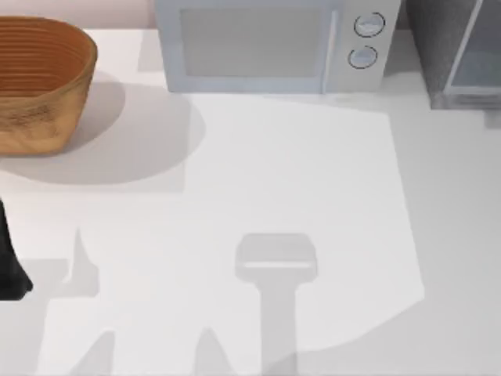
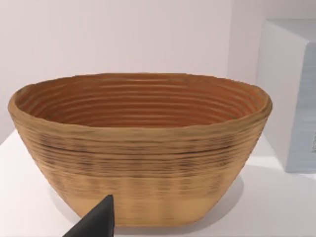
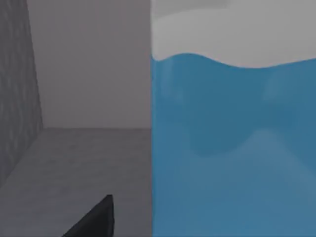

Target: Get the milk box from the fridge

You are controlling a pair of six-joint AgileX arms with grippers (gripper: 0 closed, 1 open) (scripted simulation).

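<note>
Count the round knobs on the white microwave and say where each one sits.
2. Both are on the microwave panel at its right end, top view: the upper knob and the lower knob just beneath it. None seem hidden.

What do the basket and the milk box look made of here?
The basket looks like coiled woven fibre, matte tan, with ribbed horizontal bands. The milk box, standing inside the fridge, seems smooth coated card: flat blue side, white top. Rendered, so both are guesses.
</note>
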